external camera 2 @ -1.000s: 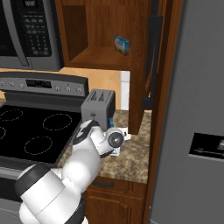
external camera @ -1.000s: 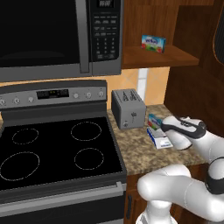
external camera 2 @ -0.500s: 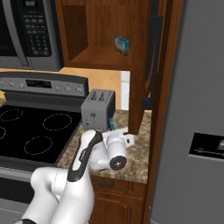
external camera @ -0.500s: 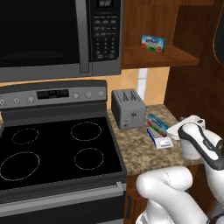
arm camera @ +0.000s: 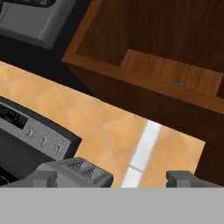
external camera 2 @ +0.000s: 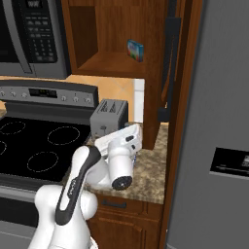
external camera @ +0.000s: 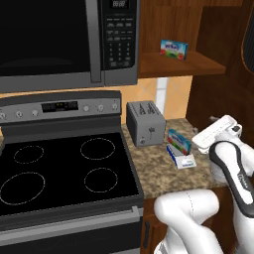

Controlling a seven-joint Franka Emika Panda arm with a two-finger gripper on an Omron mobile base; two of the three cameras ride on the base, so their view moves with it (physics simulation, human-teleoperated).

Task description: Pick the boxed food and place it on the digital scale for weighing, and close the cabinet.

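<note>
Tool (arm camera: 112,177) wide open, angled up toward cabinet (arm camera: 166,70)

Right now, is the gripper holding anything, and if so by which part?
Nothing is held. The gripper is open with nothing between its fingertips, and the boxed food lies on the digital scale.

My views are evenly and softly lit, with no glare and only faint shading. The cabinet (external camera 2: 112,44) interior sits darker than the pale backsplash (external camera: 163,92). Everything is rendered flat and a little coarse, slightly soft in my hand view, with no edge distortion.
</note>
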